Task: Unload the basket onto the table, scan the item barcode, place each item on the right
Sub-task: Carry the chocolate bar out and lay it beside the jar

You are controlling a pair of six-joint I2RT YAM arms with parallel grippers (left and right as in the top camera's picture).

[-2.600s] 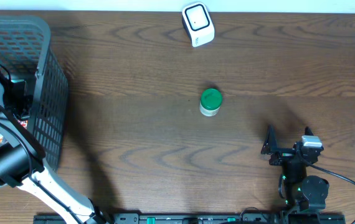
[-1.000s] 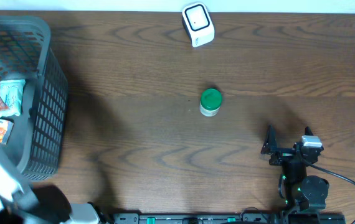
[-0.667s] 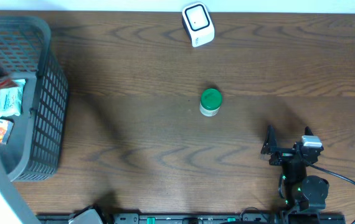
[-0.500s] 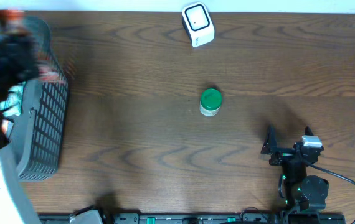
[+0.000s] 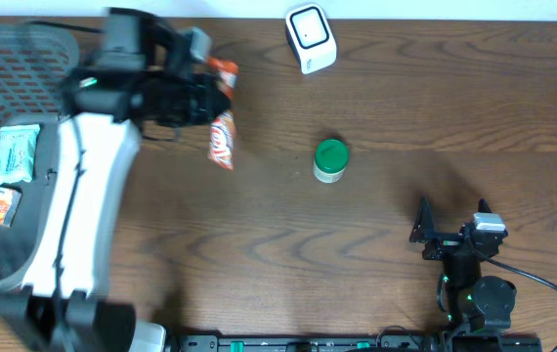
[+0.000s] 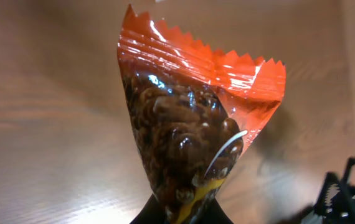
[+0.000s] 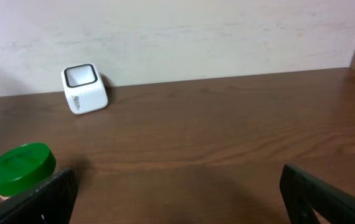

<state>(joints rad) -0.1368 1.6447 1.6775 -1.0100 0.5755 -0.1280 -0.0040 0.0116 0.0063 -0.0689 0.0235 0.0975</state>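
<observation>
A: Finish of snack packet (image 6: 196, 124)?
B: Glossy, crinkled orange plastic film.
A: And table (image 5: 278, 244), basket (image 5: 5, 59), scanner (image 5: 311, 37)?
B: Smooth brown wood grain; matt grey plastic mesh; shiny white plastic.

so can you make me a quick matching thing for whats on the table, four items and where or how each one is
Things:
1. snack packet
2. jar
3. scanner
4. basket

Places or states:
A. white, at the far edge of the table
B. grey mesh, at the left end, packets inside
C. orange, clamped in the shut left gripper
D. green lid, standing alone mid-table

Pairs: 1-C, 2-D, 3-A, 4-B
</observation>
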